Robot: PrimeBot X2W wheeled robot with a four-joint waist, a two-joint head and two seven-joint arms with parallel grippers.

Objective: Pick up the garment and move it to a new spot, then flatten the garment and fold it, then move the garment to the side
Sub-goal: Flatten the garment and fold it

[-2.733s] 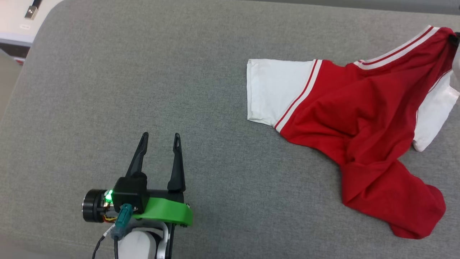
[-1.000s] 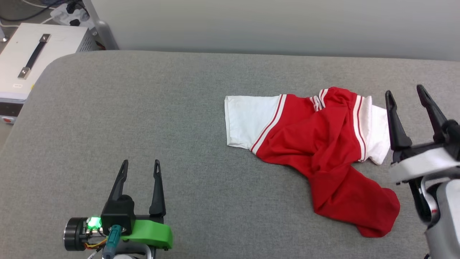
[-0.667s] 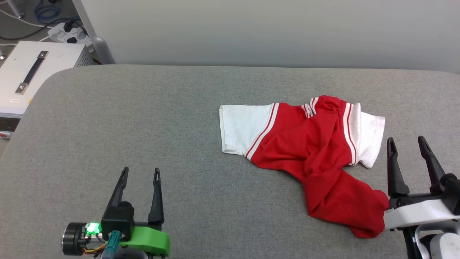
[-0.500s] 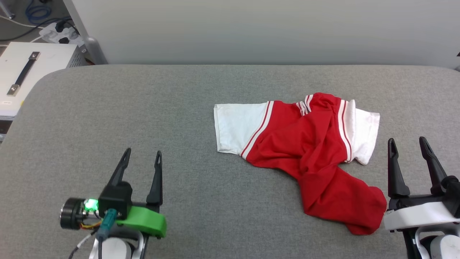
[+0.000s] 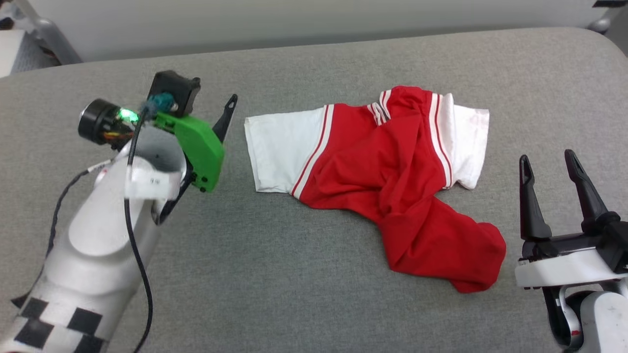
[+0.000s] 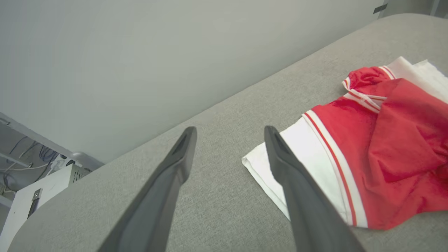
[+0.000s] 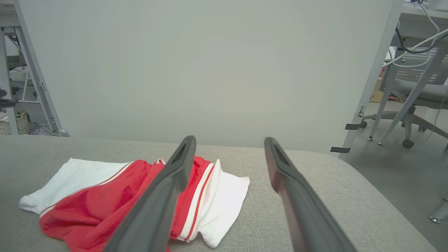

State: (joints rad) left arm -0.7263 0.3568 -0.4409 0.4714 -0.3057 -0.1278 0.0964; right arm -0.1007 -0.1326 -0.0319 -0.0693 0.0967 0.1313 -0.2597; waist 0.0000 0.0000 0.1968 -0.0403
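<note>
The garment (image 5: pixel 387 171) lies crumpled on the grey table, red body twisted, with a white sleeve (image 5: pixel 282 147) spread flat to its left and the other sleeve (image 5: pixel 466 142) at its right. Its print is hidden in the folds. My left gripper (image 5: pixel 223 115) is raised and open just left of the flat sleeve, touching nothing. From the left wrist, the left gripper (image 6: pixel 230 131) stands open over bare table, the garment (image 6: pixel 392 140) to its right. My right gripper (image 5: pixel 547 158) stands open at the lower right, apart from the red hem. The right wrist view has the right gripper (image 7: pixel 229 140) open beside the garment (image 7: pixel 105 199).
The grey padded table (image 5: pixel 274 274) has rounded corners and ends close beyond the right gripper. A pale wall (image 7: pixel 210 70) runs behind it. A white box with a handle (image 6: pixel 35 196) stands off the far left corner. An office chair (image 7: pixel 416 94) stands on the floor to the right.
The garment, stretched up toward the right at first, now lies slack. The right gripper drew back to the lower right. The left arm rose and reached forward beside the white sleeve. The head camera shifted.
</note>
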